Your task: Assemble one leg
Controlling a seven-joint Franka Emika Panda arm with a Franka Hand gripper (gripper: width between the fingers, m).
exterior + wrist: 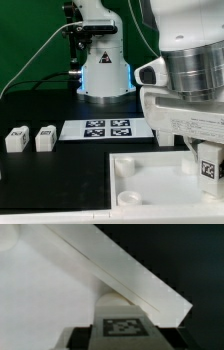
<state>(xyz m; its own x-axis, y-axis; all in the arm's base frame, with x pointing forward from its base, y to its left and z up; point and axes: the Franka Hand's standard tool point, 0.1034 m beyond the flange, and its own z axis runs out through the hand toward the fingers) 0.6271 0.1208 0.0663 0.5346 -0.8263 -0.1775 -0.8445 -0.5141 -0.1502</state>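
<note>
My gripper [207,172] is shut on a leg [209,160], a small white block with a black-and-white tag. It holds the leg upright over the right part of the large white tray-like part [140,190], near its raised rim. In the wrist view the leg [122,324] sits between my gripper's [122,339] dark fingers [78,337], tag facing the camera. Beyond it are the tray part's flat face [45,291], its slanted rim [130,274] and a round corner socket [112,297] right by the leg's end. Whether the leg touches the socket is unclear.
Two more legs [15,139] [45,138] lie side by side on the black table at the exterior view's left. The marker board [108,129] lies flat in front of the arm's base [103,75]. Cables run at the back left.
</note>
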